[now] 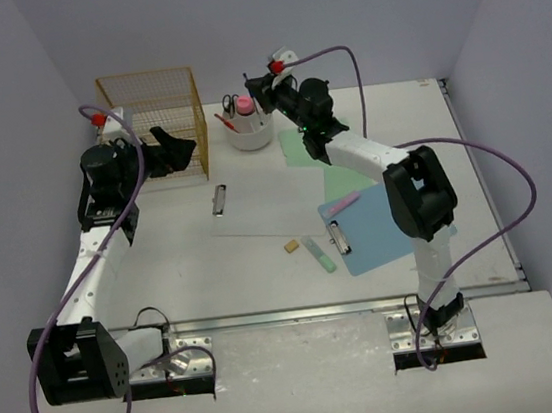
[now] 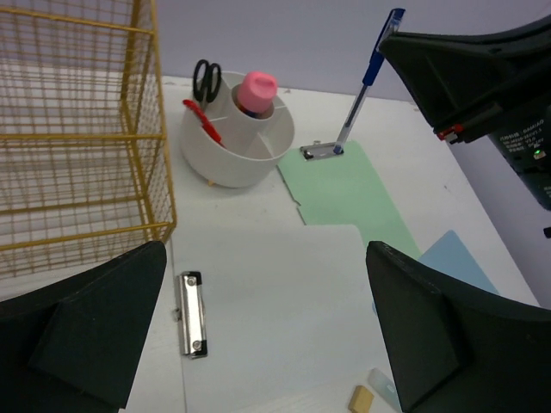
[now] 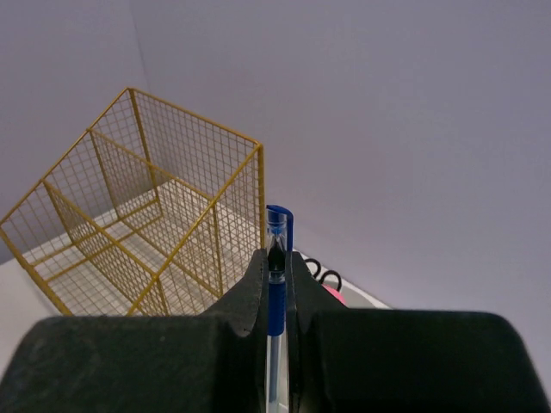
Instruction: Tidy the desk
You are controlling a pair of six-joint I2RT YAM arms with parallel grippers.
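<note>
The white desk [image 1: 205, 286] holds a white clipboard [image 1: 276, 208], a green clipboard [image 1: 299, 149] and a blue clipboard [image 1: 375, 233] with a pink marker [image 1: 340, 204] on it. My right gripper [image 1: 259, 88] is shut on a blue pen [image 3: 275, 301] and holds it upright near the white organizer cup [image 1: 248, 131]. In the left wrist view the pen [image 2: 363, 86] points down over the green clipboard's clip [image 2: 318, 151]. My left gripper [image 1: 176, 150] is open and empty beside the yellow wire basket [image 1: 152, 121], left of the white clipboard [image 2: 275, 292].
The cup [image 2: 237, 142] holds black scissors, a pink-capped item and a red tool. A tan eraser [image 1: 290, 247] and a pale green stick [image 1: 319, 254] lie near the blue clipboard. Lavender walls enclose the desk; a metal rail [image 1: 319, 310] runs along its front.
</note>
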